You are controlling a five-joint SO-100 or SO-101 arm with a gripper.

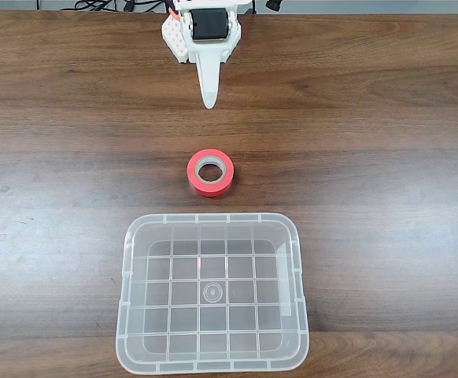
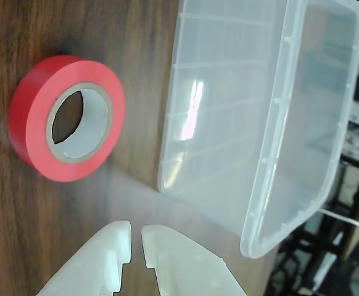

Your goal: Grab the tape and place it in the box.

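The tape (image 1: 192, 175) is a small red roll with a grey-beige core, lying flat on the wooden table just beyond the far rim of the box (image 1: 213, 218), a clear plastic bin with a grid bottom and nothing in it. My white gripper (image 1: 209, 101) sits at the far edge of the table, pointing toward the tape and well short of it. In the wrist view the tape (image 2: 31, 117) lies upper left and the box (image 2: 229, 111) to the right. At the bottom of that view the gripper (image 2: 136, 237) has its fingers nearly together with nothing between them.
The brown wooden table (image 1: 386, 157) stretches bare to the left and right of the tape and box. Black cables (image 1: 119, 5) run along the far edge behind the arm's base. Dark shelving (image 2: 352, 154) shows beyond the box in the wrist view.
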